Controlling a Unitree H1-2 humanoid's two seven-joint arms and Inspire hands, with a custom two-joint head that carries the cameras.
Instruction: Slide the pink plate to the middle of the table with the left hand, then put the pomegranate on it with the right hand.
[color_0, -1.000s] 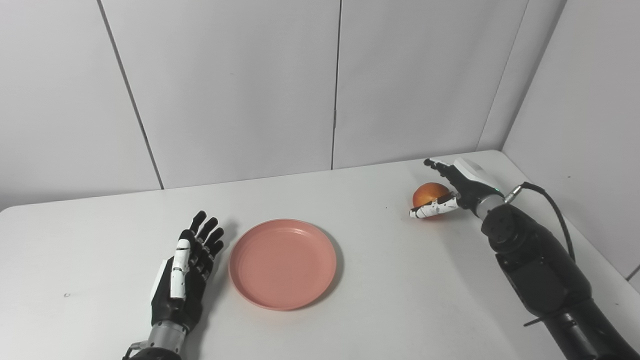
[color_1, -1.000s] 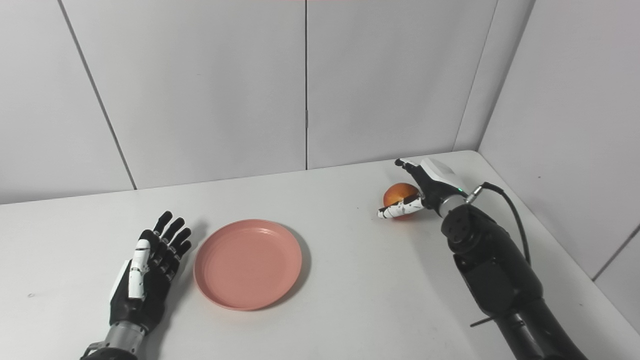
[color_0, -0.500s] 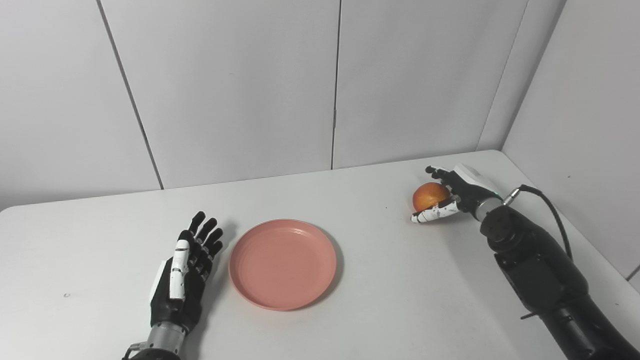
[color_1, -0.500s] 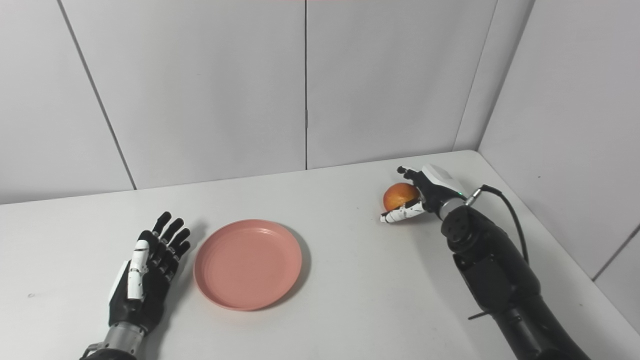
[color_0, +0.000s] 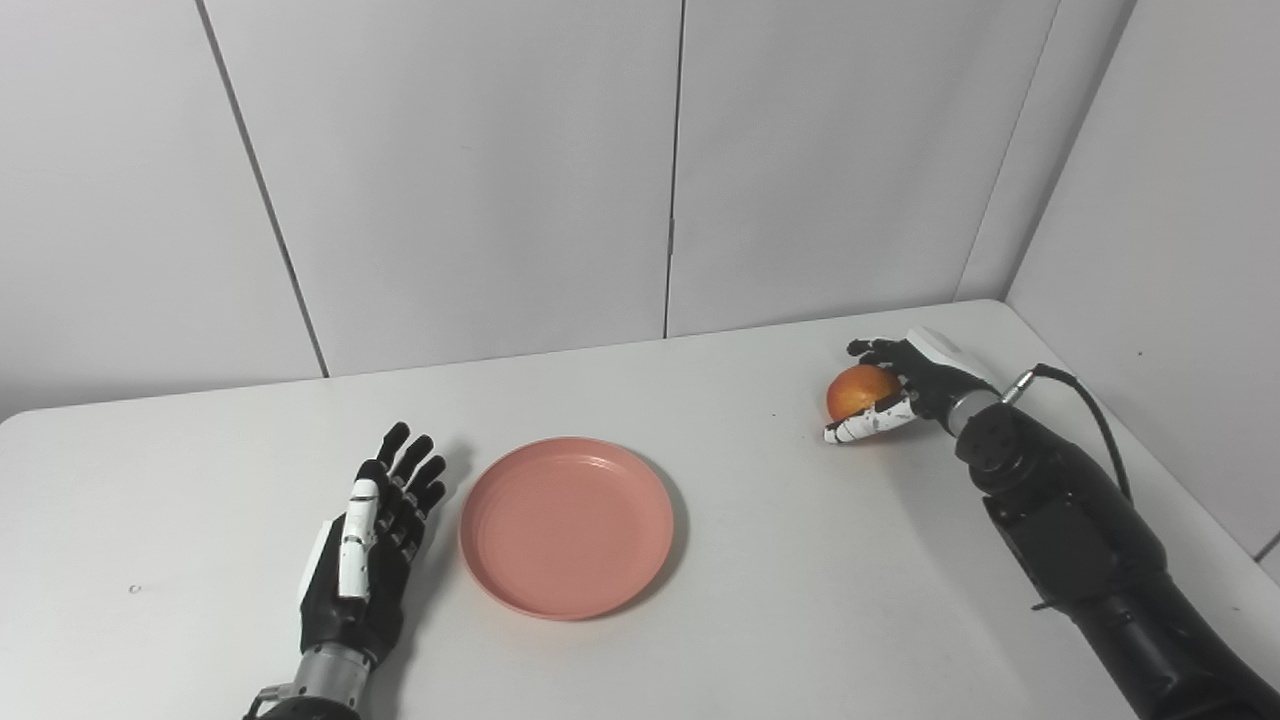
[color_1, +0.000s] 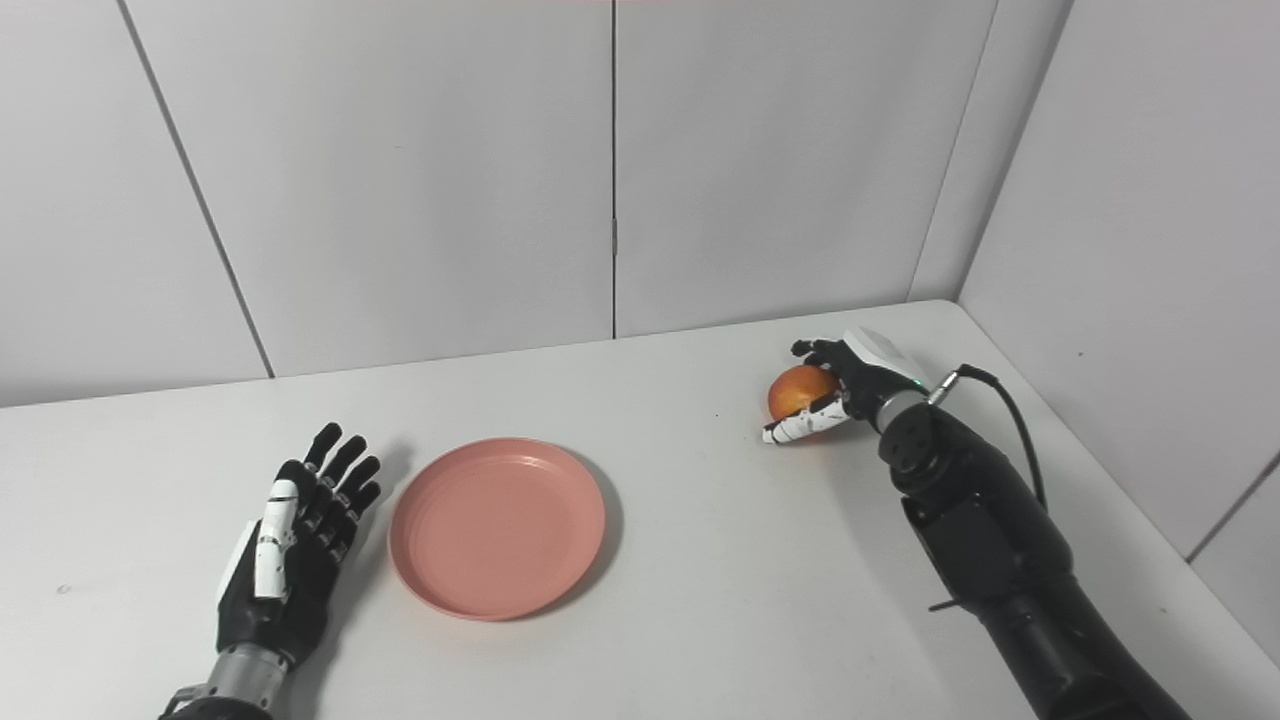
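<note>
Our left hand (color_0: 365, 545) lies flat with its fingers spread, holding nothing, just beside the round, shallow pink plate (color_0: 566, 527), which sits empty near the middle of the white table (color_0: 800, 600). Far to the right, our right hand (color_0: 895, 385) curls around the smooth orange-red pomegranate (color_0: 858, 390). We should hold it snug and lift straight up, so it does not roll away.

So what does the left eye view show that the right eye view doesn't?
Left eye only: the table's rounded far left corner and more table at the left.
Right eye only: more of the right wall and more table along its right edge.
Both: the open left hand beside the empty pink plate, and the right hand wrapped around the pomegranate near the far right corner.
</note>
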